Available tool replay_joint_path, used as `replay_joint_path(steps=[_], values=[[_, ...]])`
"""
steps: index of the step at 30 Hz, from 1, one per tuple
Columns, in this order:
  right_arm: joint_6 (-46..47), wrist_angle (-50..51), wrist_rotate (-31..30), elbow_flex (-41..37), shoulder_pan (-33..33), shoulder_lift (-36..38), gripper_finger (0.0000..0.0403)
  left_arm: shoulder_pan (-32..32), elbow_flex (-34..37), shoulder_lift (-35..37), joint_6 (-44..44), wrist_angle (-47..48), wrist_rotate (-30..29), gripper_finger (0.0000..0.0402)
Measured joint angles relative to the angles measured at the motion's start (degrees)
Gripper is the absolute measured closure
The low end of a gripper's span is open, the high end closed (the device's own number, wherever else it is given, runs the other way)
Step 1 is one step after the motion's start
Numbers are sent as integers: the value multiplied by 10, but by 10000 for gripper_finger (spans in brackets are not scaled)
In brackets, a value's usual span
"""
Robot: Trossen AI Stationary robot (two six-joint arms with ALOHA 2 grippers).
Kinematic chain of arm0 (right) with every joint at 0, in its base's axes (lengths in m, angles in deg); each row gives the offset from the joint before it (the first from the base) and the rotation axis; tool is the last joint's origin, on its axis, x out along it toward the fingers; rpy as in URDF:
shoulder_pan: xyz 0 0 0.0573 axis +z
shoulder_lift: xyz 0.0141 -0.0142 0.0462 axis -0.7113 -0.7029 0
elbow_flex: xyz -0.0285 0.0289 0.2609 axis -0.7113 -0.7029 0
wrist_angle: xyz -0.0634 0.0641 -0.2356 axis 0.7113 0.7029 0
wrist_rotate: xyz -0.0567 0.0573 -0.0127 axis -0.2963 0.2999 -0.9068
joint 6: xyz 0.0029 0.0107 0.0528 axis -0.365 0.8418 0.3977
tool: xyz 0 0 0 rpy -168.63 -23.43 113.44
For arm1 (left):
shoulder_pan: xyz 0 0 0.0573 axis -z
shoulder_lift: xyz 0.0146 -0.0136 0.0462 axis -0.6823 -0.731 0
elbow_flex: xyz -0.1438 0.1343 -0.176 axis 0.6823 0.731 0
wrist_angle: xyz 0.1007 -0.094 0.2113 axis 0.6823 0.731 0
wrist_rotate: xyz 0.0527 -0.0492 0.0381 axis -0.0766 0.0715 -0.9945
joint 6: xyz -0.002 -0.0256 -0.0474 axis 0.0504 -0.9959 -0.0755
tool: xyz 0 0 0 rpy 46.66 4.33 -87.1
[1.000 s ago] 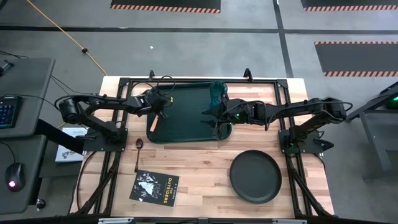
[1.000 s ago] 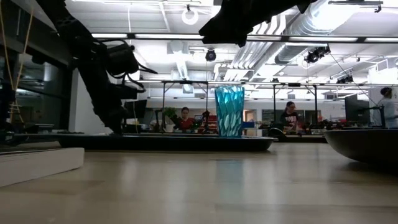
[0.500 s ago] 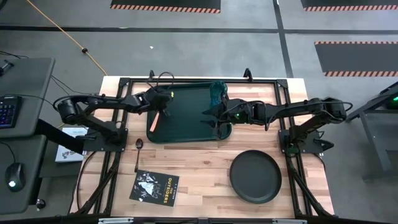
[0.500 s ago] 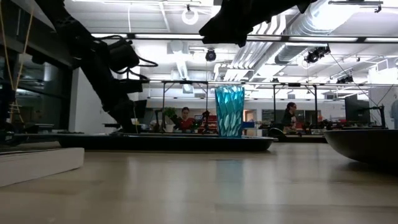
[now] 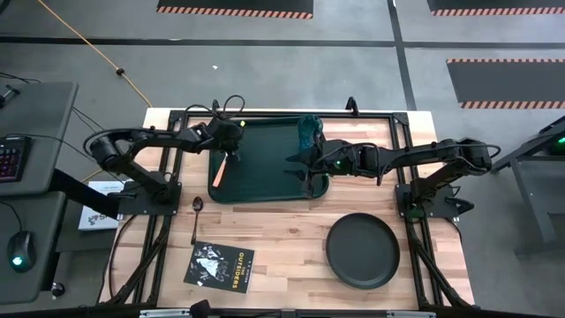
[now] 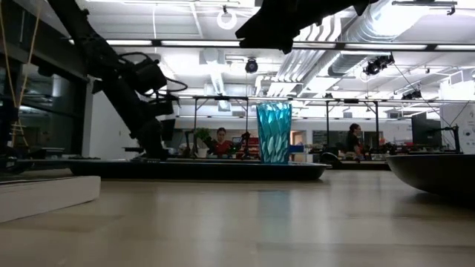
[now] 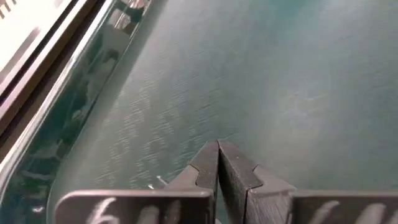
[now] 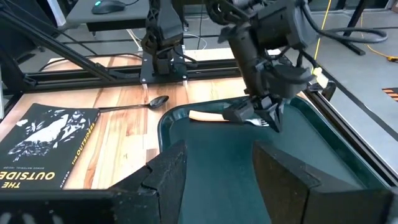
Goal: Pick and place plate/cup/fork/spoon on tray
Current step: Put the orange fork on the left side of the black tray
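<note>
Fork [image 8: 217, 116] on tray [image 5: 274, 177], beneath left jaws

Table [image 5: 282, 238]: pale wood planks, smooth, faint sheen in the low view. Tray [image 5: 265, 181]: dark green plastic, finely textured floor, glossy lip that mirrored its surroundings in the left wrist view. Cup [image 6: 274, 132]: translucent teal plastic, faceted, shiny. Plate [image 5: 363, 251]: black, matt. Spoon [image 8: 144, 104]: polished metal. Booklet [image 8: 43, 149]: black paper cover, white print, slight gloss. Gripper fingers [image 7: 239, 177]: dark, matt, hard plastic look.
</note>
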Motion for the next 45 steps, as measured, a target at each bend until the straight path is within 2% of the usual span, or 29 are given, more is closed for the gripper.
replay_joint_path(steps=[3, 10, 25, 36, 40, 45], values=[[0, 0, 0, 0, 0, 0, 229, -4, 0, -28, 2, -21, -8, 401], [-1, 3, 0, 0, 0, 0, 229, -4, 0, -50, 10, -49, -76, 401], [-1, 7, 0, 0, 0, 0, 229, -4, 0, -45, 36, 17, -220, 401], [-1, 7, 0, 0, 0, 0, 229, -3, 1, 7, 25, 70, -229, 401], [1, 7, 0, 0, 0, 0, 229, -12, 1, 10, 16, 103, -221, 401], [3, 7, 0, 0, 0, 0, 229, -14, 1, 10, 6, 101, -219, 401]])
